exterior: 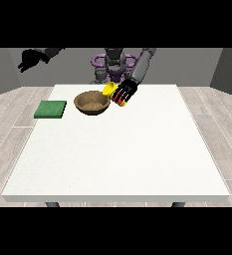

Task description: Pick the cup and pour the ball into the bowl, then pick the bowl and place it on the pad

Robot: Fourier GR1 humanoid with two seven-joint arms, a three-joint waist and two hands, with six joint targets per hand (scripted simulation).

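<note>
the robot hand at the view's right (125,93) grips the tilted cup (109,89) beside the bowl (92,103); tip it further, mouth over the bowl's middle, so the ball lands inside; the other robot hand (29,60) hangs raised, fingers unclear

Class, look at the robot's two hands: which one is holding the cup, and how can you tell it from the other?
The hand at the view's right, curled round the yellow cup beside the brown bowl. The hand at the view's left is raised off the table, holding nothing.
</note>
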